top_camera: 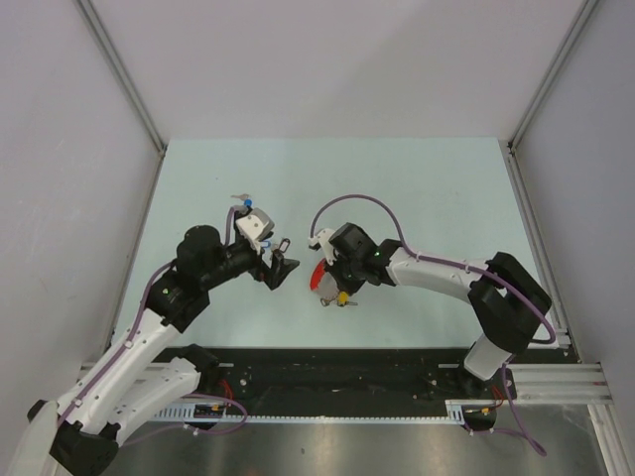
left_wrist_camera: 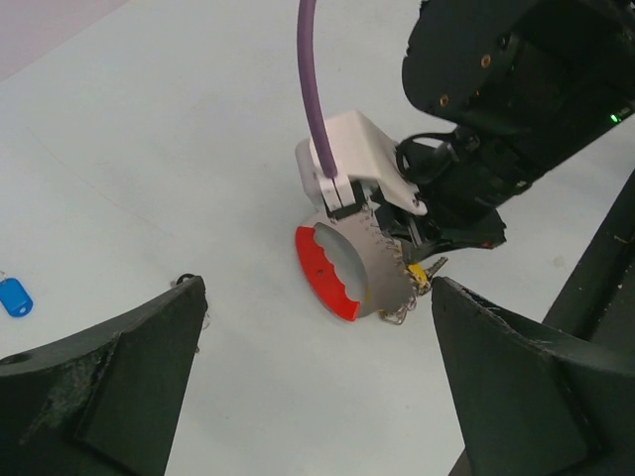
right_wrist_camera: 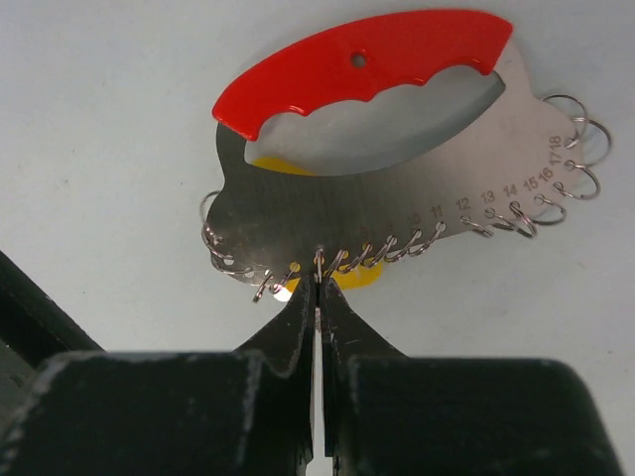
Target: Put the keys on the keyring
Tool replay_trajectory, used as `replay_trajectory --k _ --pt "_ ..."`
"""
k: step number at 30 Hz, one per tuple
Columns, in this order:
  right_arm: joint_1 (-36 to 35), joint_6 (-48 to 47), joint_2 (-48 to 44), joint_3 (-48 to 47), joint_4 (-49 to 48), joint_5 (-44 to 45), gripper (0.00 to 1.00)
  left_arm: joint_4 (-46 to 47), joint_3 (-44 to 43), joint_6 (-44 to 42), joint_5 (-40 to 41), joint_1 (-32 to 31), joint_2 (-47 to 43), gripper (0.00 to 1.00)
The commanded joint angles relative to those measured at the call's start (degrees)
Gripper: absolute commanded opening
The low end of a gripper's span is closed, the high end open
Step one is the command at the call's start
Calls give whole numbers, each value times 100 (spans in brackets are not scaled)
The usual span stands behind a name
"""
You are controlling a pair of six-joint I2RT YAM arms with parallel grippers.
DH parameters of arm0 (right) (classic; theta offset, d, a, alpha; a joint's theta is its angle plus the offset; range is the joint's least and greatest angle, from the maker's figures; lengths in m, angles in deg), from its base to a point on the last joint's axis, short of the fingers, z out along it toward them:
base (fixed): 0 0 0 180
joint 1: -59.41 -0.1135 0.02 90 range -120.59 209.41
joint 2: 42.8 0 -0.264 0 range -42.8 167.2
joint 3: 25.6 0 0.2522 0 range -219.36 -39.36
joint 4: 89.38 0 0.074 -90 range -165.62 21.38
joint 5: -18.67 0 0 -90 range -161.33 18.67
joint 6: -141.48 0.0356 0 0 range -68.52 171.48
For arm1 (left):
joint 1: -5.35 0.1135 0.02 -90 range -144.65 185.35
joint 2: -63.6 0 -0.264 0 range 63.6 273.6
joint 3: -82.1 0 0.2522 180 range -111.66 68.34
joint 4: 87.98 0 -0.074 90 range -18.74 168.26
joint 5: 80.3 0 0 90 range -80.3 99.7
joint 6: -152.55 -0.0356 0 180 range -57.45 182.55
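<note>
Top external view, item record.

- **Right hand** (top_camera: 332,282): closed tight. In the right wrist view its tips pinch the lower edge of the keyring (right_wrist_camera: 397,188), among the small wire loops (right_wrist_camera: 516,218) along that edge.
- **Keyring**: lower centre of the frame, at the right hand's tips. The left wrist view shows it lying flat on the counter (top_camera: 427,198), red arc (right_wrist_camera: 367,69) facing the left hand.
- **Left hand** (top_camera: 280,266): spread wide, holding nothing. It sits just left of the keyring, pointed at it.
- **Keys**:
  - The yellow-headed key (left_wrist_camera: 418,272) sits against the underside of the keyring plate. Yellow shows behind the plate in the right wrist view, but whether the key is threaded on cannot be told.
  - The blue-tagged key (left_wrist_camera: 12,296) lies loose on the counter, well apart from the keyring and at the far left edge of the left wrist view.
- **Progress, as judged**: at most one key is on. The blue one is plainly not yet fitted and must be fetched.
- **Surroundings**: a small dark-rimmed oval tag (top_camera: 285,245) lies just beside the left hand. The purple cable (left_wrist_camera: 313,89) arches over the right hand. Nothing lies between the left hand and the keyring.
</note>
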State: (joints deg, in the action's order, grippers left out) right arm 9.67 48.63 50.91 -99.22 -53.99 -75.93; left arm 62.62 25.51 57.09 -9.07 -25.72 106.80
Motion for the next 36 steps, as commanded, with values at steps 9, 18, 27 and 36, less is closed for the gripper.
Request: replay_trajectory --k 9,18,27,36 --pt "16 92 -1187 825 -1740 -517 0 105 82 18 -22 -22 -127 100" --pt "526 -93 -2848 1740 -2760 -1482 0 263 56 18 -628 -31 39 100" --pt "438 -400 -3825 1995 -2831 -2246 0 246 -313 27 -1235 -145 443 91" --pt "316 -497 -3834 2030 -2857 -2335 0 325 -630 36 -1297 -557 812 77"
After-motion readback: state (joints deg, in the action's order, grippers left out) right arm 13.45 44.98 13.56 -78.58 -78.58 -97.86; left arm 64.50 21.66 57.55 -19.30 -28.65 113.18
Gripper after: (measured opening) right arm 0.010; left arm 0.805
